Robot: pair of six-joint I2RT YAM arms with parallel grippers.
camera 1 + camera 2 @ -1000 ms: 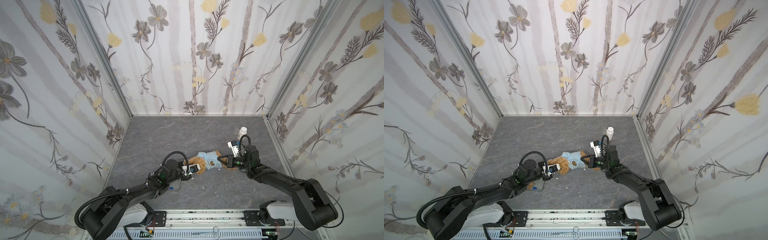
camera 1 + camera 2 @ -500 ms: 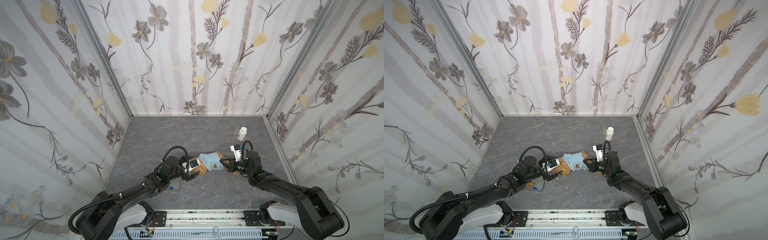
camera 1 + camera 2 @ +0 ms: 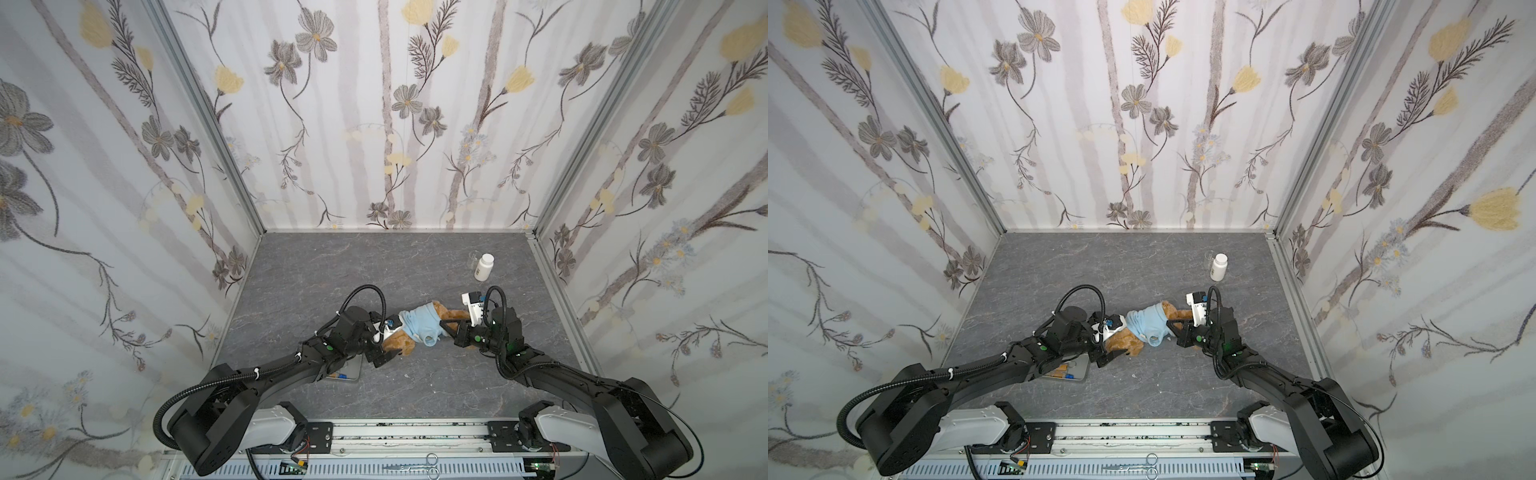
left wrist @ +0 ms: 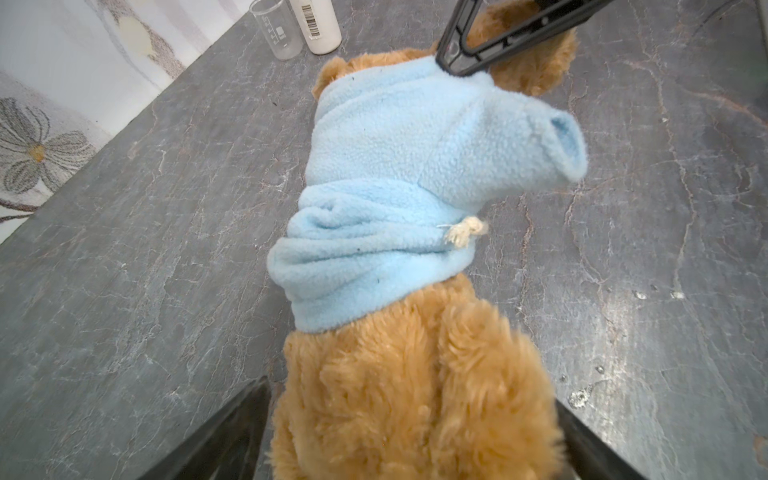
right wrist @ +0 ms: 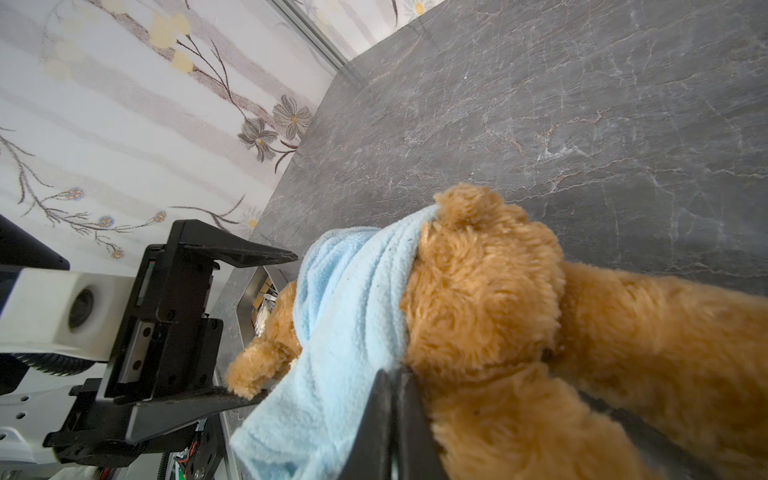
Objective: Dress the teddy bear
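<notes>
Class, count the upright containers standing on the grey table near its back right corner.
2. A white bottle stands there; a clear beaker stands close beside it, to its left in both top views. None appears hidden there.

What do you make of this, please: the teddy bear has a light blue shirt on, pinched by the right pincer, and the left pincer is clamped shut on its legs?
Not quite: the left pincer is open, jaws straddling the legs, as the right wrist view shows. The light blue shirt on the teddy bear is pinched by the right pincer.
</notes>
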